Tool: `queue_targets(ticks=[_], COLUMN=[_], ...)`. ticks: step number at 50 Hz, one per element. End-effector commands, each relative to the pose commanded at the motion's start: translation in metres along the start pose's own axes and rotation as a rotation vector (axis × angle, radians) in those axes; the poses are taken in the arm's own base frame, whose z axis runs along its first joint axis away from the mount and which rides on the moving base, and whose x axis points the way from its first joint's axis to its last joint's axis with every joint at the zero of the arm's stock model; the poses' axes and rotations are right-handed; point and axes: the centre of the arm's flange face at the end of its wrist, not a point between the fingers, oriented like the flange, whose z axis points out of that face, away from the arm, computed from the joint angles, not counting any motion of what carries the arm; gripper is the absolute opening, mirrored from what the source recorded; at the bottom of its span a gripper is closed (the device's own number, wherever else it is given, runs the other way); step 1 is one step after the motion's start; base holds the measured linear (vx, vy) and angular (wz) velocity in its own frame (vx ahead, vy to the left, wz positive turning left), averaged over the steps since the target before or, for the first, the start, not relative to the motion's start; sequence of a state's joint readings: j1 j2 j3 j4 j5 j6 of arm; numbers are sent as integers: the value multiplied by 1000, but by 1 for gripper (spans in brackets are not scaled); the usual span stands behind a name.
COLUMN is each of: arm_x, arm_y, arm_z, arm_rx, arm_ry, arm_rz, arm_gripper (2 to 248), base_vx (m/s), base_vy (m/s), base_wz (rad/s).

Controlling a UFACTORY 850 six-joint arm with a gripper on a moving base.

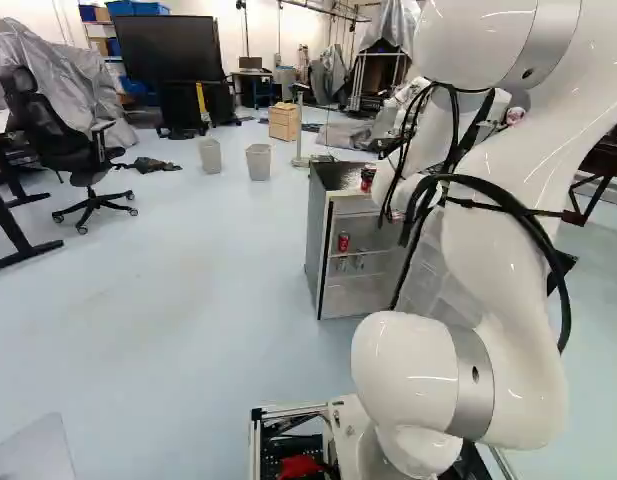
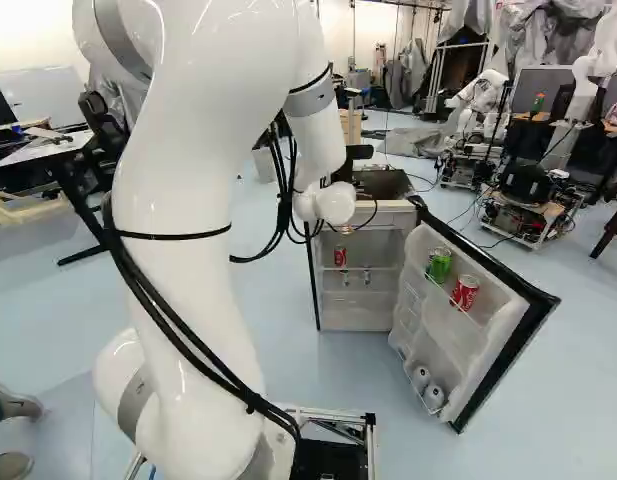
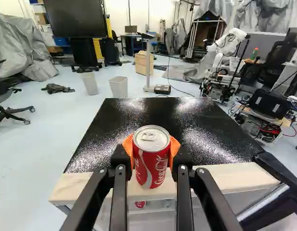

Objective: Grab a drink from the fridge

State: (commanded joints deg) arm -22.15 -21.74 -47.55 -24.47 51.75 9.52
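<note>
Hiding most of the orange pads (image 3: 174, 146), a red can (image 3: 151, 161) clamped in the pincer (image 1: 369, 179).

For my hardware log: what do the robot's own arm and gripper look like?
The arm is glossy white and rounded, with grey bands at its joints and black cables along its outside, held by thin black straps. The gripper is black, with two fingers and orange pads.

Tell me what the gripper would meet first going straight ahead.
With the can in its grip, the gripper would likely meet the fridge top first, near the front; depth is unclear.
</note>
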Motion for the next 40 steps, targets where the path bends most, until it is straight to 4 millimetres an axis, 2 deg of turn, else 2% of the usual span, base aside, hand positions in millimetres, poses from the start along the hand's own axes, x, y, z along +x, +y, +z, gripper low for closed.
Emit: queue_targets(ticks=[13, 14, 18, 19, 24, 25, 29, 30, 34, 35, 40], arm_x=[0, 0, 0, 0, 0, 0, 0, 0, -1, -1, -3], arm_y=[0, 0, 0, 0, 0, 0, 0, 0, -1, -2, -3], arm_z=[0, 0, 0, 0, 0, 0, -1, -2, -8, -10, -19], arm_rx=[0, 0, 0, 0, 0, 0, -1, -1, -2, -3, -6], arm_ry=[0, 0, 0, 0, 0, 0, -1, -1, -4, -5, -10], arm_rz=[1, 1, 1, 1, 1, 1, 2, 2, 3, 4, 6], arm_gripper=[95, 121, 121, 153, 153, 188, 188, 223, 223, 247, 247], base_vx=[0, 0, 0, 0, 0, 0, 0, 0, 0, 0, 0], base_vy=[0, 0, 0, 0, 0, 0, 0, 0, 0, 0, 0], base_wz=[0, 0, 0, 0, 0, 0, 0, 0, 0, 0, 0])
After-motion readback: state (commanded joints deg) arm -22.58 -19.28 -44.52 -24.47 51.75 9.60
